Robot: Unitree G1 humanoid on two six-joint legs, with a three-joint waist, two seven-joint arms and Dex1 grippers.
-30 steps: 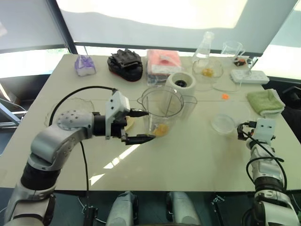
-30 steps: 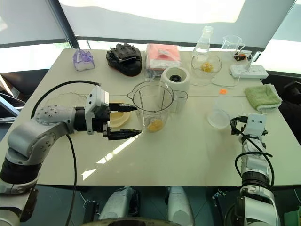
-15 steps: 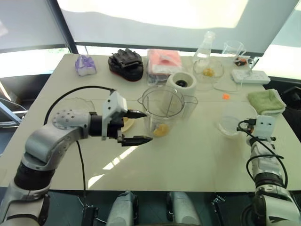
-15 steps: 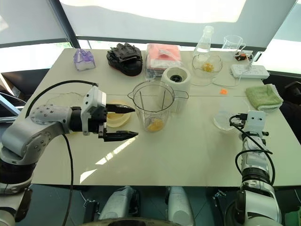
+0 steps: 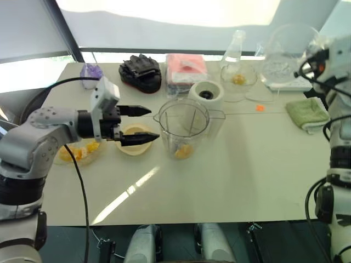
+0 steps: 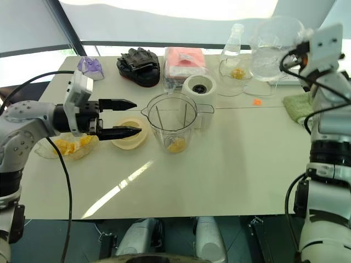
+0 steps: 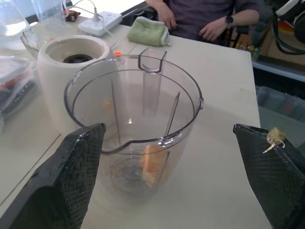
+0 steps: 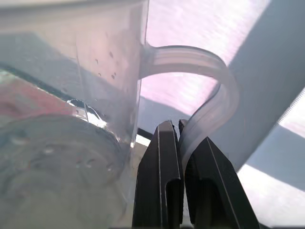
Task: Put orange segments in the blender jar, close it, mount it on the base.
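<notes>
Left gripper (image 5: 154, 123): jaws wide apart, empty, held level just beside the blender jar (image 5: 184, 123) on its spout side, not touching it. The lower finger (image 5: 140, 137) hangs over the flat cream lid (image 6: 131, 144).

Right gripper (image 8: 180, 126): jaws together, clamped on the curved handle (image 8: 209, 76) of a clear cup (image 6: 271, 46), held high over the far right corner of the table (image 5: 247, 164).

Blender jar stands upright near mid-table, open at the top, one of the orange segments (image 5: 184, 150) lying at its bottom. The base (image 5: 205, 98) stands just behind it, socket up; I cannot tell whether the two touch.

Room: the near right half of the table is bare right up to its front edge. The back edge is crowded: purple item (image 5: 90, 71), black gloves (image 5: 140, 71), pink pack (image 5: 186, 68), flask (image 5: 235, 46), a glass bowl (image 5: 238, 87) holding a segment. A green cloth (image 5: 307, 112) lies at the right edge, with a small orange scrap (image 5: 259, 108) between it and the base. A wavy bowl (image 6: 46, 154) with more segments (image 6: 68, 147) sits near the left edge, partly behind the left arm.

Hard to read: the raised cup covers what lies behind it at the far corner. In the left wrist view a seated person (image 7: 200, 16) is cut off by the frame.
</notes>
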